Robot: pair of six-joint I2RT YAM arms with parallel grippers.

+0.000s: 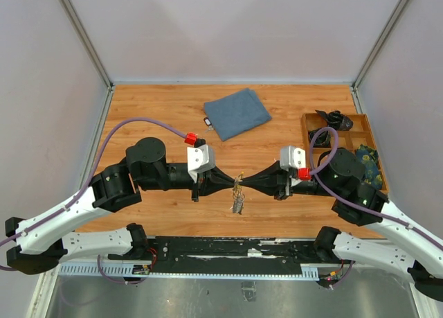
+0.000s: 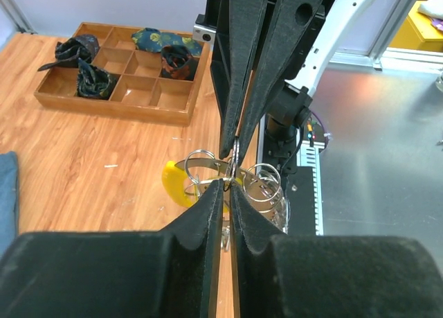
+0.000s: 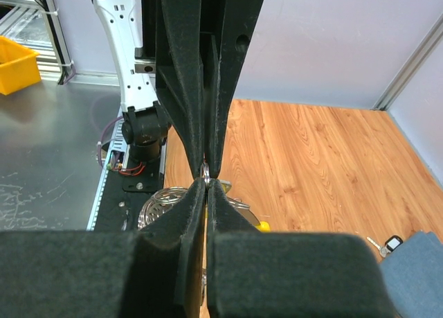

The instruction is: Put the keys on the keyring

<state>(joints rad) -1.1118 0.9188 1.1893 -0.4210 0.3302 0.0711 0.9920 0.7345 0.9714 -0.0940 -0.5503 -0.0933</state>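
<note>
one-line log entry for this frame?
left gripper: shut on keyring | right gripper: shut on keyring, tip to tip with left | keys: hanging below

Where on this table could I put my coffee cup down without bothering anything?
Bare tabletop lies left of the blue cloth, and between it and the wooden tray. The middle is crowded: both jaws meet on the keyring with its keys.

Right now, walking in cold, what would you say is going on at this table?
Both arms meet tip to tip above the middle of the wooden table. The left gripper and the right gripper each have their jaws closed on the keyring, which is held up between them. Keys dangle below it, one with a yellow head. Another small key lies untouched beside the blue cloth.
</note>
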